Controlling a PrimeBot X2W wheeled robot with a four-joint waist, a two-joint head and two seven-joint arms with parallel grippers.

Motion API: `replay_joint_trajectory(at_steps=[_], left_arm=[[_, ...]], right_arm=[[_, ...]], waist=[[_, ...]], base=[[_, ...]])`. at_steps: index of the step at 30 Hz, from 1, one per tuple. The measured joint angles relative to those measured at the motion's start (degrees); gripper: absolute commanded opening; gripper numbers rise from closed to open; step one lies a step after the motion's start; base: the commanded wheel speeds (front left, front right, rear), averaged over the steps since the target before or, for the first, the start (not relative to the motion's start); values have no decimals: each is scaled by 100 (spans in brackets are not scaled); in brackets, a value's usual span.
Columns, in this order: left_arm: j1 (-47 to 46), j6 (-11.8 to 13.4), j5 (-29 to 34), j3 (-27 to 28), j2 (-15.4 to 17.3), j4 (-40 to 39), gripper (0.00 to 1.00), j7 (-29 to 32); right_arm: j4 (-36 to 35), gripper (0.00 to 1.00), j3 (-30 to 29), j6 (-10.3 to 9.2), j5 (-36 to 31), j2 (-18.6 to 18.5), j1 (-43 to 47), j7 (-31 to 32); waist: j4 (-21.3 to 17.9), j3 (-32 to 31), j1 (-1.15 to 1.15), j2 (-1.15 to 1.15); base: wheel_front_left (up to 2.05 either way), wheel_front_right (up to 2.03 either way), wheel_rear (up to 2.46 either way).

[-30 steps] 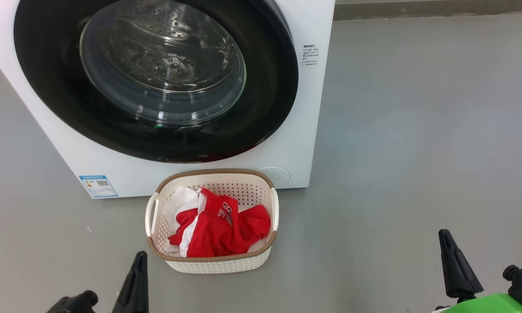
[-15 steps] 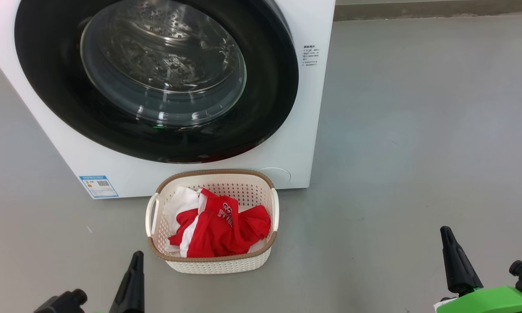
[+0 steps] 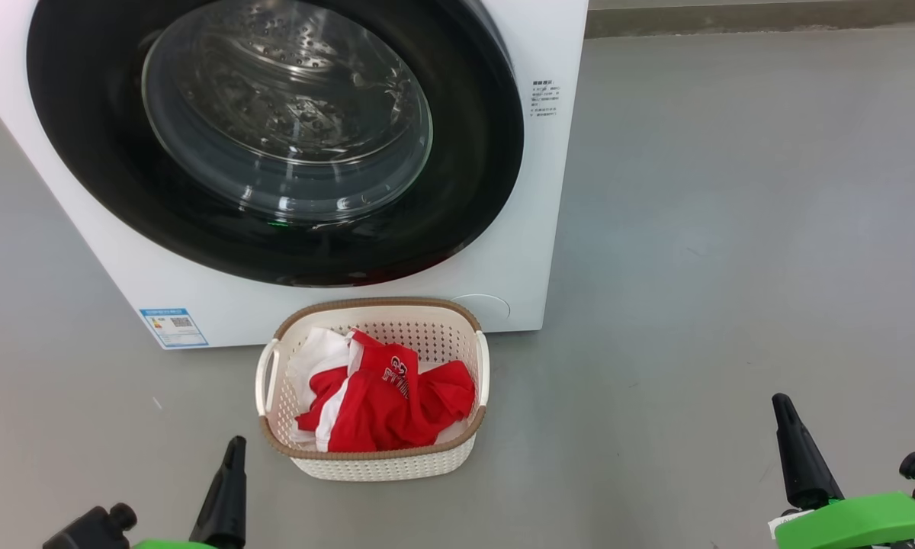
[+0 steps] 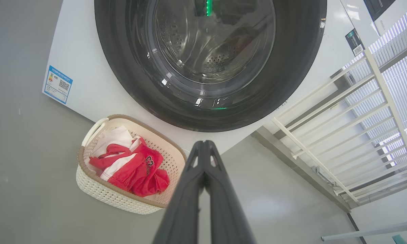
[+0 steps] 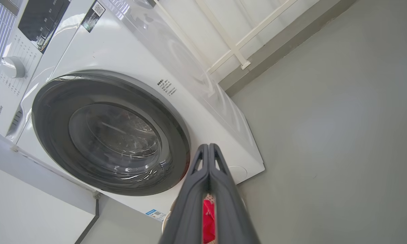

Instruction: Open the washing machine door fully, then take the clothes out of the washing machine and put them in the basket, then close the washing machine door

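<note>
Jaws are pressing together, both pairs empty; ahead, the round black-rimmed glass washing machine door (image 3: 286, 114) is looking stiff, slippery, grippable only edgewise.

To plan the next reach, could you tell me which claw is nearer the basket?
The left claw: its tip hangs just off the front-left corner of the basket, whereas the right claw is far off across the floor.

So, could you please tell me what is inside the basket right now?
Crumpled red and white clothes lie in the basket. They cover most of its bottom, so anything beneath them cannot be seen.
</note>
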Motion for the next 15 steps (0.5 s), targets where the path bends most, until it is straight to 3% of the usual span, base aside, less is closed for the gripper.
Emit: replay_joint_trajectory(at_steps=[15], left_arm=[[-30,-99,-975,134,1,93,0,249]], right_arm=[[125,0,-13,-1,956,-30,-151,237]], waist=[[5,-10,0,0]], base=[[0,0,0]])
